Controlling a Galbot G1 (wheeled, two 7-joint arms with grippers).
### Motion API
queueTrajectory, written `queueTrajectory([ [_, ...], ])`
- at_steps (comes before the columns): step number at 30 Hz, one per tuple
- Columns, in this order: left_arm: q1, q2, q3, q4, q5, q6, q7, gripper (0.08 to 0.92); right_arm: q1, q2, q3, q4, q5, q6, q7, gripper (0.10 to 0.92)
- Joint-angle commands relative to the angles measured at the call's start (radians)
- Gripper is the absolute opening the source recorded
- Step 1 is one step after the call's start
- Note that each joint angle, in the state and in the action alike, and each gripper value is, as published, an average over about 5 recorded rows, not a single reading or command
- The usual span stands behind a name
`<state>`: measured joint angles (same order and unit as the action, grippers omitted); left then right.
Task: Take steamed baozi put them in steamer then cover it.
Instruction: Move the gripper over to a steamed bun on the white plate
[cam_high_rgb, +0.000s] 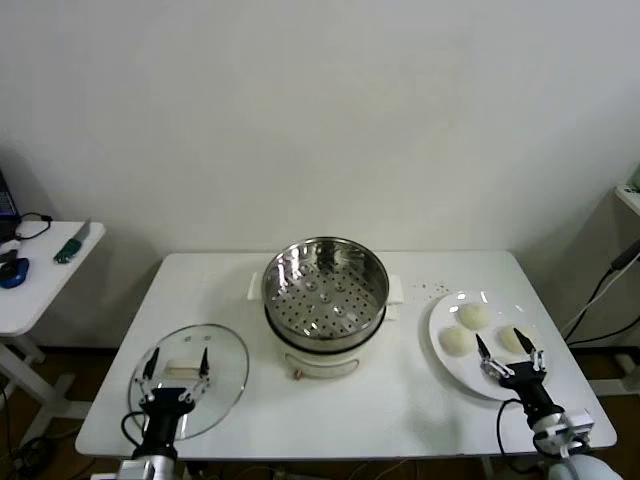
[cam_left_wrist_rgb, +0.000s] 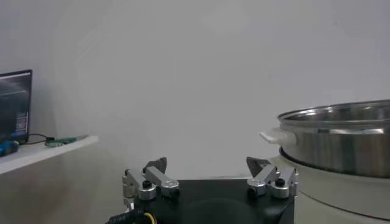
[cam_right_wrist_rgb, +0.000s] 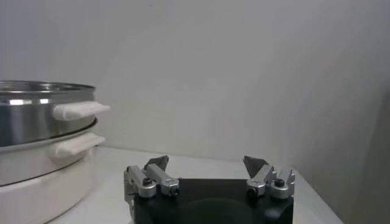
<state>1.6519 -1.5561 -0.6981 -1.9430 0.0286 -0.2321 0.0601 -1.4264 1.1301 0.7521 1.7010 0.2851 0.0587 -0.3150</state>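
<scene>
The steamer (cam_high_rgb: 325, 295), a shiny steel pot with a perforated floor on a white base, stands uncovered mid-table with nothing in it. Three pale steamed baozi (cam_high_rgb: 472, 317) (cam_high_rgb: 455, 342) (cam_high_rgb: 513, 340) lie on a white plate (cam_high_rgb: 445, 365) at the right. My right gripper (cam_high_rgb: 500, 342) hovers open over the plate's near side, close to the baozi, holding nothing. Open and empty too, my left gripper (cam_high_rgb: 179, 358) hangs over the glass lid (cam_high_rgb: 225, 375) at the front left. In the left wrist view the left gripper (cam_left_wrist_rgb: 206, 162) faces the wall, left of the steamer (cam_left_wrist_rgb: 341, 143); in the right wrist view the right gripper (cam_right_wrist_rgb: 205, 162) has the steamer (cam_right_wrist_rgb: 36, 115) beside it.
The lid's white handle (cam_high_rgb: 180, 368) lies between my left fingers' line of sight. A small white side table (cam_high_rgb: 40, 270) with tools and cables stands off to the left. Cables and a shelf edge (cam_high_rgb: 625, 260) sit at the right. The white wall is close behind the table.
</scene>
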Motion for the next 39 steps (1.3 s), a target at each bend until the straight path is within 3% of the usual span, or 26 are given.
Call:
queueTrajectory([
  [1, 0.004, 0.005, 0.005, -0.004, 0.017, -0.005, -0.008, 0.823, 0.128, -0.235, -0.048, -0.023, -0.15, -0.177, -0.147, 0.823],
  [9, 0.019, 0.023, 0.03, -0.035, 0.032, 0.015, -0.024, 0.823, 0.391, -0.594, -0.244, -0.234, -0.234, -0.24, -0.55, 0.823],
  [15, 0.018, 0.019, 0.047, -0.037, 0.033, 0.023, -0.04, 0.823, 0.744, -0.675, -0.553, -0.408, -0.347, -0.174, -0.753, 0.823],
  [21, 0.014, 0.022, 0.057, -0.032, 0.037, 0.027, -0.039, 0.823, 1.143, -0.666, -0.99, -0.553, -0.474, -0.089, -0.867, 0.823],
  [26, 0.01, 0.033, 0.055, -0.027, 0.036, 0.035, -0.039, 0.823, 1.432, -0.57, -1.35, -0.683, -0.521, -0.039, -0.917, 0.823],
  [34, -0.009, 0.044, 0.052, -0.028, 0.029, 0.081, -0.058, 0.823, 1.557, -0.339, -1.468, -0.938, -0.616, 0.05, -0.955, 0.823],
  [39, -0.016, 0.051, 0.046, -0.029, 0.027, 0.101, -0.068, 0.823, 1.542, -0.266, -1.473, -0.992, -0.632, 0.049, -0.945, 0.823],
])
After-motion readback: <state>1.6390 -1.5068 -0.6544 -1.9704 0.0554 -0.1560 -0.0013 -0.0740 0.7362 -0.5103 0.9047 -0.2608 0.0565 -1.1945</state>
